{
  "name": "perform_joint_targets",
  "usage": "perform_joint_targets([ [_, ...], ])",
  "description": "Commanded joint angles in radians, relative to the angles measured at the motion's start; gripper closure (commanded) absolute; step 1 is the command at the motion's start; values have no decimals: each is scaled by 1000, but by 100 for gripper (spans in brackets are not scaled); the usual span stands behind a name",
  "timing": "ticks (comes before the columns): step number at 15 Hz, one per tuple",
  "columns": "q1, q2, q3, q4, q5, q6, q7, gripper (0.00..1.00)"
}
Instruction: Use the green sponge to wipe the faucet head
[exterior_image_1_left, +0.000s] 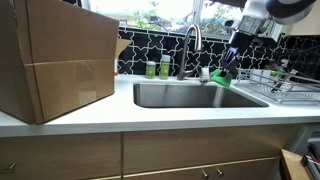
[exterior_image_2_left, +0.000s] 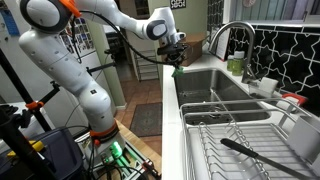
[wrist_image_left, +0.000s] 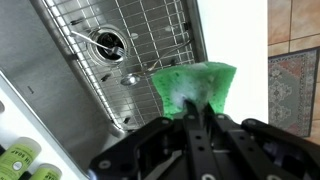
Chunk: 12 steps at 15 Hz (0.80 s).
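My gripper (exterior_image_1_left: 231, 57) is shut on the green sponge (exterior_image_1_left: 222, 75) and holds it in the air over the sink's edge. The sponge hangs below the fingers. In an exterior view the gripper (exterior_image_2_left: 172, 56) and sponge (exterior_image_2_left: 177, 69) are above the counter's front edge. In the wrist view the sponge (wrist_image_left: 195, 85) sticks out past the closed fingers (wrist_image_left: 196, 122). The arched steel faucet ends in its head (exterior_image_1_left: 185, 46), which is apart from the sponge and behind the basin. The head also shows in an exterior view (exterior_image_2_left: 211, 50).
The steel sink basin (exterior_image_1_left: 190, 96) has a wire grid and a drain (wrist_image_left: 108, 40). Two green-labelled bottles (exterior_image_1_left: 158, 69) stand by the faucet base. A large cardboard box (exterior_image_1_left: 55, 60) sits on the counter. A dish rack (exterior_image_2_left: 235, 140) with a utensil stands beside the sink.
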Motion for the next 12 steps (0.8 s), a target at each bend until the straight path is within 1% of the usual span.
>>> perform_joint_targets([
  [1,1,-58,-9,-19,-56,-27,52,93],
  [2,1,-60,-8,-18,-68,-33,63,93],
  [3,22,-35,-21,2,-41,-14,38,92],
  [10,21,-40,-21,2,-54,-20,51,92],
  [11,21,-40,-21,2,-54,-20,51,94],
  [12,8,-40,-17,12,-64,-15,85,94],
])
